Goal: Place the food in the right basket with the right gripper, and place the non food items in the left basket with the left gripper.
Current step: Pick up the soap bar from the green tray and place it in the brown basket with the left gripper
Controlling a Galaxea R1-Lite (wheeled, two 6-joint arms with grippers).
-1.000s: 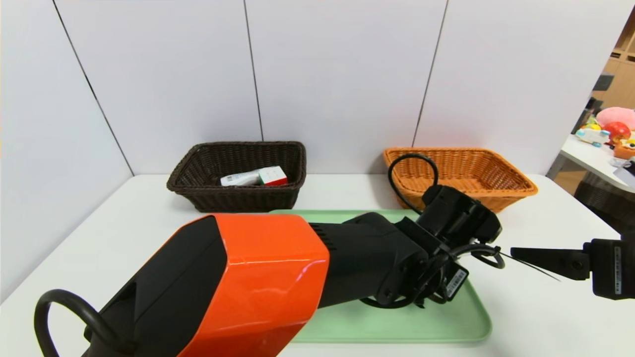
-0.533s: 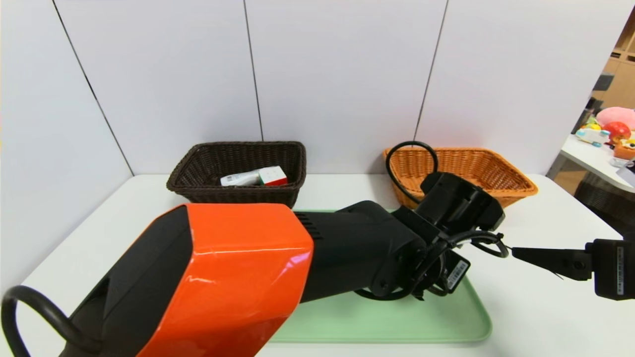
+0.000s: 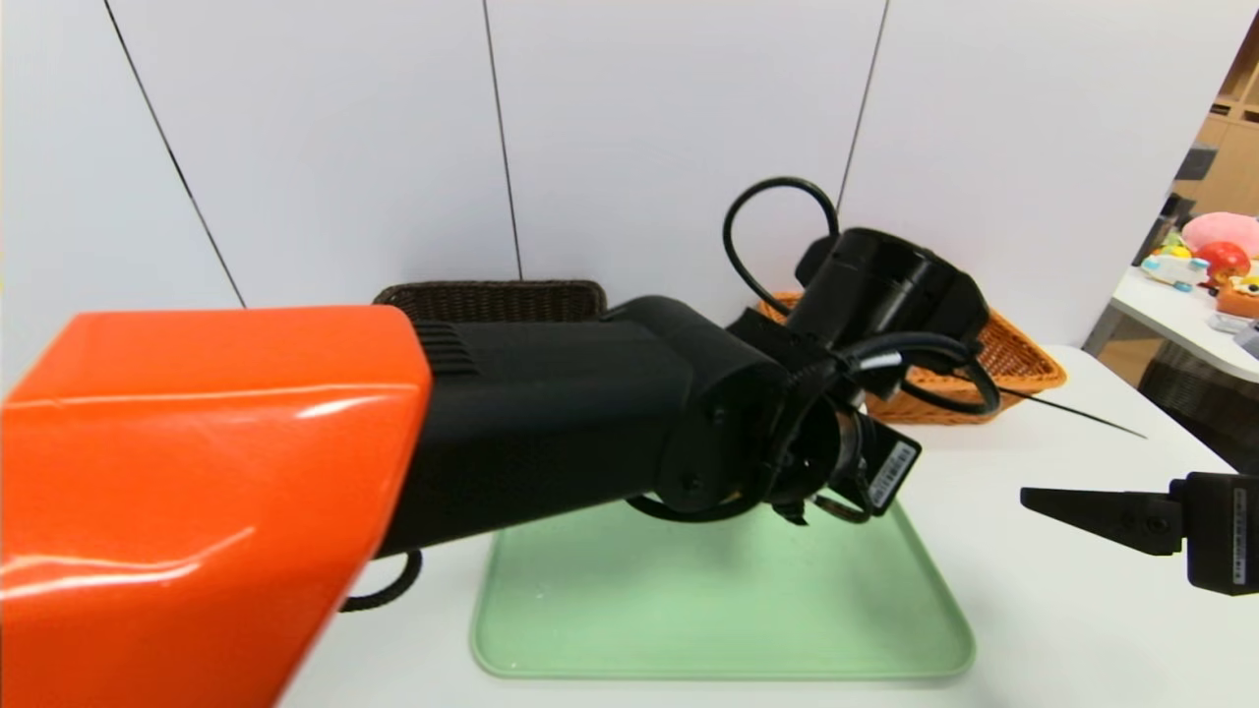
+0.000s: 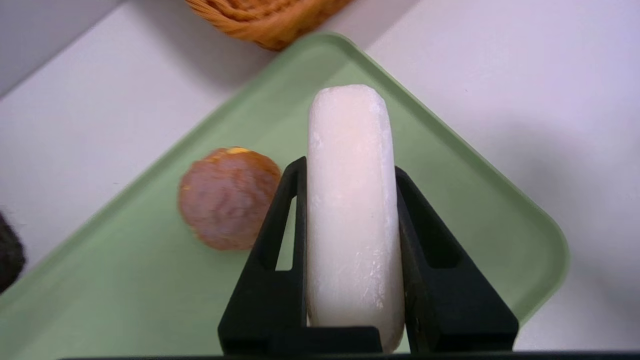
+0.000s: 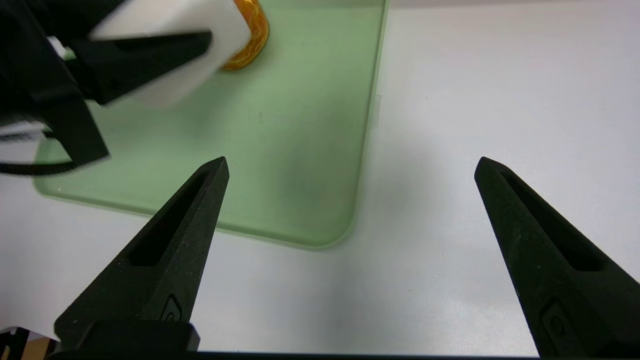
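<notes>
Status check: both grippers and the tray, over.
Left gripper shut on white soap bar, above green tray. Right gripper open, idle beside tray. Round brown muffin remains on tray.

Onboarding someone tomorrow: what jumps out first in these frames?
The orange-shelled left arm fills the head view, reaching across the green tray. Its left gripper has its jaws shut on a white soap bar, above the tray near a brown muffin. The right gripper waits open over the table beside the tray.

The left arm reaches far across, raised up high. Its left tool (image 4: 350,210) is squeezed tight on something white. The right tool (image 5: 350,260) waits well above the table at the side, its two fingers (image 5: 170,250) spread wide.
</notes>
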